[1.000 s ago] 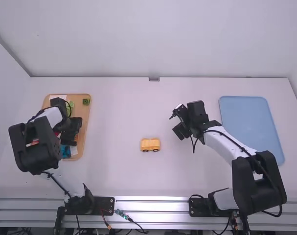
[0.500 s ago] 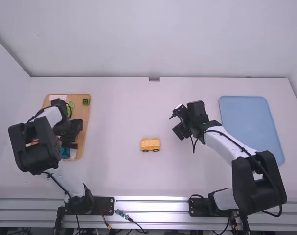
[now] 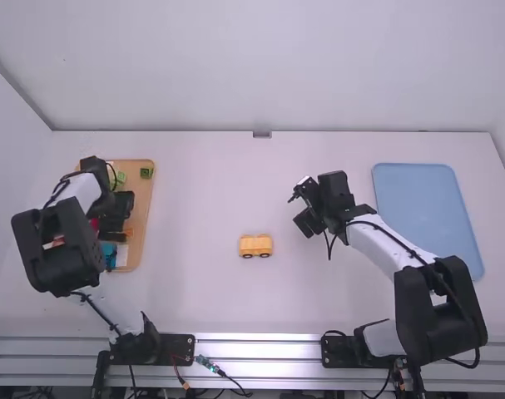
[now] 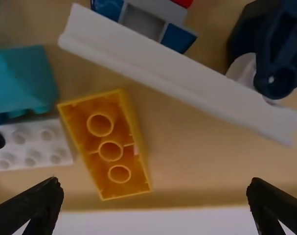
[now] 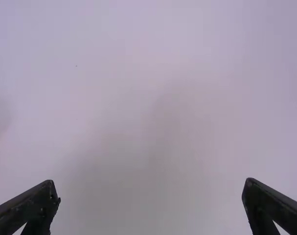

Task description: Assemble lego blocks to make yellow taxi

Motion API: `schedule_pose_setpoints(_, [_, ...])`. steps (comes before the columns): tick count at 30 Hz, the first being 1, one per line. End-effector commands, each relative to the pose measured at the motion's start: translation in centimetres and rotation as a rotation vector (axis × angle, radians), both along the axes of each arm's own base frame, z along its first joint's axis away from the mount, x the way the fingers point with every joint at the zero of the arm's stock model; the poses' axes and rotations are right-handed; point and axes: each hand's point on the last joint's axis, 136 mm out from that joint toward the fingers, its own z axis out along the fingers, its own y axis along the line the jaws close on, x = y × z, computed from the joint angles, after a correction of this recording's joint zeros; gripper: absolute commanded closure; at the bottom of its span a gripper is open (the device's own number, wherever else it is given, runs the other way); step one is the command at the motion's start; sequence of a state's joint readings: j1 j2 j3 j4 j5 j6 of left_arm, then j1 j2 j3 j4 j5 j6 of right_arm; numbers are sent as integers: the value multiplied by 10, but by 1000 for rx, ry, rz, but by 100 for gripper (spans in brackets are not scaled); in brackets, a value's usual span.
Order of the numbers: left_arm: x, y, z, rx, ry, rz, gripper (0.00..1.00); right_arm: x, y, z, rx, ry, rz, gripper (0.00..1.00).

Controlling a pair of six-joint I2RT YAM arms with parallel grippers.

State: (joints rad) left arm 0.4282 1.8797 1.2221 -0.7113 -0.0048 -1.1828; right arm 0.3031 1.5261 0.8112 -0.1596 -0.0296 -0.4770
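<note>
Our left tool (image 4: 154, 182) hangs with its fingers apart, the left arm (image 3: 59, 241) bent and reaching low over the wooden tray (image 3: 142, 191). Near those fingers the yellow block (image 4: 108, 146) lies hollow side up; a skewed pinch could tip it, and the white block (image 4: 33, 144) beside it might foul a finger. Well to the tool's right, the part-built taxi (image 3: 255, 246) stands on the desk (image 3: 210, 183).

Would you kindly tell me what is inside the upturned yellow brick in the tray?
Inside the yellow brick are three round tubes; its face turned down to the tray cannot be seen.
</note>
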Motion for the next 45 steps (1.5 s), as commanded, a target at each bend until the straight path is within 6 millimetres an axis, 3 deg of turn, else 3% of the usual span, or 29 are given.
schedule_pose_setpoints(1, [-12, -2, -3, 4, 16, 32, 1, -3, -2, -6, -5, 16, -4, 1])
schedule_pose_setpoints(10, [-16, -4, -23, 11, -10, 64, 2, -3, -2, -6, -5, 17, -4, 1])
schedule_pose_setpoints(17, [-16, -4, -27, 13, -16, 65, 43, -3, -2, -6, -5, 16, -4, 1])
schedule_pose_setpoints(19, [-17, -4, -27, 13, -16, 65, 43, -3, -2, -6, -5, 16, -4, 1])
schedule_pose_setpoints(23, [-18, -4, -27, 12, -13, 65, 55, -3, -2, -6, -5, 17, -4, 1])
schedule_pose_setpoints(45, [-20, -3, -34, 21, -24, 70, 57, -3, -2, -6, -6, 20, -4, 1])
